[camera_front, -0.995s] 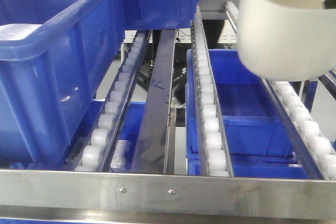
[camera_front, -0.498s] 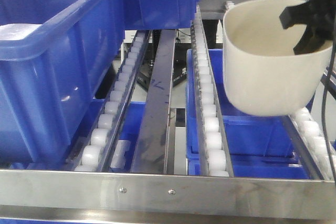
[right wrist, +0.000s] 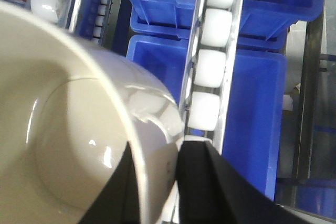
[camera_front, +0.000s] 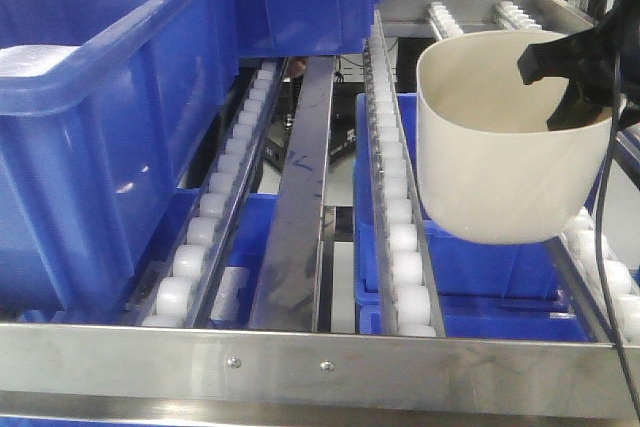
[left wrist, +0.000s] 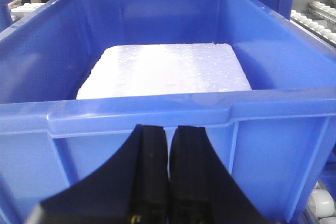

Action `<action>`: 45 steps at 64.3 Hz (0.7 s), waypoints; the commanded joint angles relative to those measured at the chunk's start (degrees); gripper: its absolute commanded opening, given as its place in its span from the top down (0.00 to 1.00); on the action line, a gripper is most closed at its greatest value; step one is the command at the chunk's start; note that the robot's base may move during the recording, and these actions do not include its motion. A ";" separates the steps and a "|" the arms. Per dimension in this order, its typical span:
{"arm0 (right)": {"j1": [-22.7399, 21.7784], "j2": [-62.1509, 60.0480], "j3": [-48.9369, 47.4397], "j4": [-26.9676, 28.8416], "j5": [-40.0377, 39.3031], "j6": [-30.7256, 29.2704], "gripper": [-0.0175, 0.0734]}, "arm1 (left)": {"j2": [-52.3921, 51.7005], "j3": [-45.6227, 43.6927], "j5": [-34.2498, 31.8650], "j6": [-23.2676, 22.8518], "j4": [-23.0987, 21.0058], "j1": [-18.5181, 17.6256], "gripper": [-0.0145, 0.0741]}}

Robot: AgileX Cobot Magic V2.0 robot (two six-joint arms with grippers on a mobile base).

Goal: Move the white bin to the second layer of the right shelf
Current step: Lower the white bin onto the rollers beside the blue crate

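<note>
We've got the right claw (camera_front: 572, 72) pinching the white bin (camera_front: 505, 162) by its rim, low over the roller tracks (camera_front: 398, 217), probably not seated, so let's lower level before releasing.

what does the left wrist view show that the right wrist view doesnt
Only the left wrist view shows the left tool, shut and empty, facing a blue crate holding a white foam slab.

Only the right wrist view shows the right tool shut on the white bin wall, one finger inside and one outside, with blue crates on the level below.

Both show white rollers of the shelf tracks and blue crates.
</note>
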 commanded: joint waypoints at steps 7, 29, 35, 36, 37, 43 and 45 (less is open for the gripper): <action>-0.31 -1.38 -2.10 0.26 -4.63 0.03 0.77 | -0.80 2.11 -4.81 -0.20 -0.31 -0.21 0.74; -0.31 0.64 -2.10 0.26 -4.06 0.03 0.77 | -0.80 2.11 -4.81 -0.20 -0.31 -0.21 0.74; -0.31 0.70 -2.10 0.26 -3.80 0.03 0.77 | -0.80 2.11 -4.81 -0.20 -0.31 -0.21 0.74; -0.31 0.70 -2.10 0.26 -3.80 0.03 0.77 | -0.80 2.11 -4.81 -0.20 -0.31 -0.21 0.74; -0.31 0.70 -2.10 0.26 -3.80 0.03 0.77 | -0.80 2.11 -4.81 -0.20 -0.31 -0.21 0.74; -0.31 0.70 -2.10 0.26 -3.75 0.03 0.77 | -0.80 2.11 -4.81 -0.20 -0.31 -0.21 0.74; -0.31 0.70 -2.10 0.26 -3.75 0.03 0.77 | -0.80 2.11 -4.81 -0.20 -0.31 -0.21 0.74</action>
